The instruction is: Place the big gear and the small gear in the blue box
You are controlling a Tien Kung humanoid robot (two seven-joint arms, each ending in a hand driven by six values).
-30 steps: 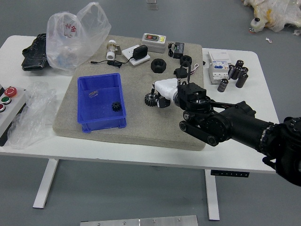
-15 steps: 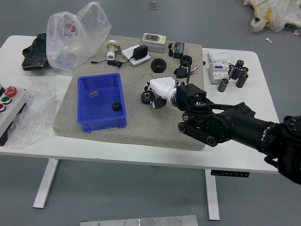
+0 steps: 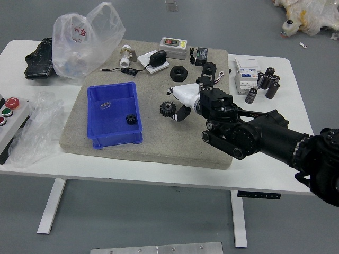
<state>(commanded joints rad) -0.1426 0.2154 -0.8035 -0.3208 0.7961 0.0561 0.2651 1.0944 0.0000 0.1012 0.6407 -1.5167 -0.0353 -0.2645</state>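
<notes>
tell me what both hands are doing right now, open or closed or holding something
Right hand: open, holding nothing, beside the big gear.
Left hand: out of view, cannot be told.

right arm (image 3: 273, 135) reaching in from four o'clock, right hand (image 3: 196, 100) pointing toward ten o'clock, thumb (image 3: 183, 113) and fingers (image 3: 181, 93) standing apart

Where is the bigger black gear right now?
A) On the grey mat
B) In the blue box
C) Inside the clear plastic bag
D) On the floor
A: the bigger gear lies on the grey mat, between the blue box and the robot's right hand.
</notes>
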